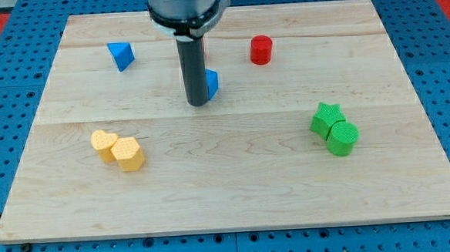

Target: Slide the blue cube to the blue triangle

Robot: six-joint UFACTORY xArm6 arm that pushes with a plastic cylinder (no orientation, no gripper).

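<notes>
The blue cube (pixel 212 82) sits near the board's top centre, mostly hidden behind my rod. My tip (pixel 198 103) rests on the board touching or just beside the cube's left lower side. The blue triangle (pixel 120 55) lies at the upper left, well to the left of the cube and a little higher in the view. A sliver of a red block (pixel 203 50) shows behind the rod, just above the cube.
A red cylinder (pixel 261 50) stands at the upper right of the cube. Two yellow blocks (pixel 117 149) lie touching at the lower left. A green star (pixel 326 118) and a green cylinder (pixel 342 138) touch at the right. The wooden board (pixel 229 195) has blue pegboard around it.
</notes>
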